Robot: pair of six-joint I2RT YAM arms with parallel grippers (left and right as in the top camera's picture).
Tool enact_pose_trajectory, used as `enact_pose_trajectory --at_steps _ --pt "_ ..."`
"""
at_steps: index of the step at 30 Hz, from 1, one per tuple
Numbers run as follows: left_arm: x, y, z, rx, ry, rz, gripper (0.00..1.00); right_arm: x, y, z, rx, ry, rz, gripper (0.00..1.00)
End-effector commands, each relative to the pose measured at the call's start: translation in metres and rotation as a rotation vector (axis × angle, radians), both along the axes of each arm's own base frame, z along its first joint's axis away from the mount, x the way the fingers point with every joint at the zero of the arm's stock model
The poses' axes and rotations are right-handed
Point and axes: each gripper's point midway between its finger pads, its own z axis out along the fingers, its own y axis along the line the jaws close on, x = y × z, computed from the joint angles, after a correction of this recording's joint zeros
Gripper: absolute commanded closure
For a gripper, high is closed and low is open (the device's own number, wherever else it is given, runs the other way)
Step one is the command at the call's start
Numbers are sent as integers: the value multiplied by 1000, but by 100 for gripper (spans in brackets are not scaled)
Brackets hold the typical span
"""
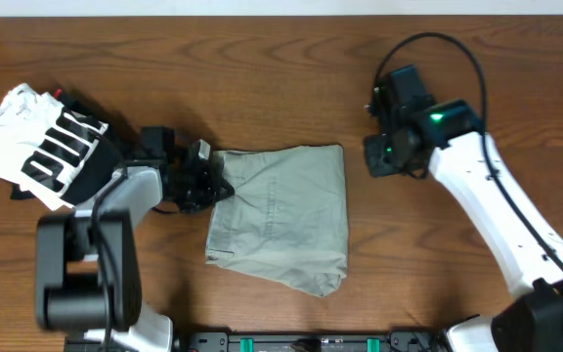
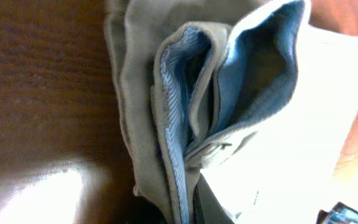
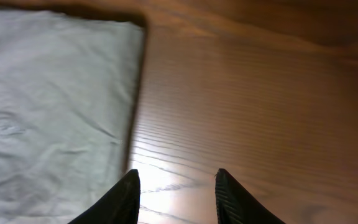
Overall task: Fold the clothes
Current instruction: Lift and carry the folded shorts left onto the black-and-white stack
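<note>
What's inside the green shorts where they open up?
Inside the shorts you can see light blue lining tucked between the folds. Deeper in, the opening goes dark, so anything farther inside is hidden by the cloth.

The clothes (image 1: 281, 215) are a plain grey-green khaki, with no print. In the left wrist view their inner side is pale blue with fine ribbed lines. The table (image 1: 262, 59) is brown wood with darker lines of grain. At the upper left of the overhead frame, the garment pile (image 1: 37, 147) is white with black stripes. The right arm (image 1: 497, 196) is white, and a small green light (image 1: 438, 119) glows on its black wrist part. The right gripper (image 3: 176, 174) has black fingers (image 3: 120, 199).
</note>
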Motion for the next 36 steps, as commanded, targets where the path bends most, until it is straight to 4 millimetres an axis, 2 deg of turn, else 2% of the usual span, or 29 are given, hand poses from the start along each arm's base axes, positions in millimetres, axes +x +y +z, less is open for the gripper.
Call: enact_pose_trajectory --at_steps 1,4,8,11,19,22,24,31,36 --pt "32 15 60 118 -234 -11 94 3 -19 21 8 -55 -69 62" --pt "41 29 103 212 -352 17 94 2 -29 27 10 -66 -98 62" --pt "42 35 146 256 -461 41 94 2 -36 32 14 -78 -117 62" --pt "40 35 159 256 -499 46 94 1 -37 32 13 -77 -117 62" --pt "43 38 178 287 -553 33 94 -2 -38 31 9 -61 -118 62" --pt "48 57 195 395 -563 80 94 -4 -38 31 7 -56 -118 62" --pt "52 68 215 468 -594 95 94 -4 -38 30 6 -55 -118 62" --pt "72 107 297 600 -765 211 94 -6 -38 30 4 -47 -117 62" --pt "79 143 325 654 -818 318 94 -6 -39 30 2 -46 -113 62"
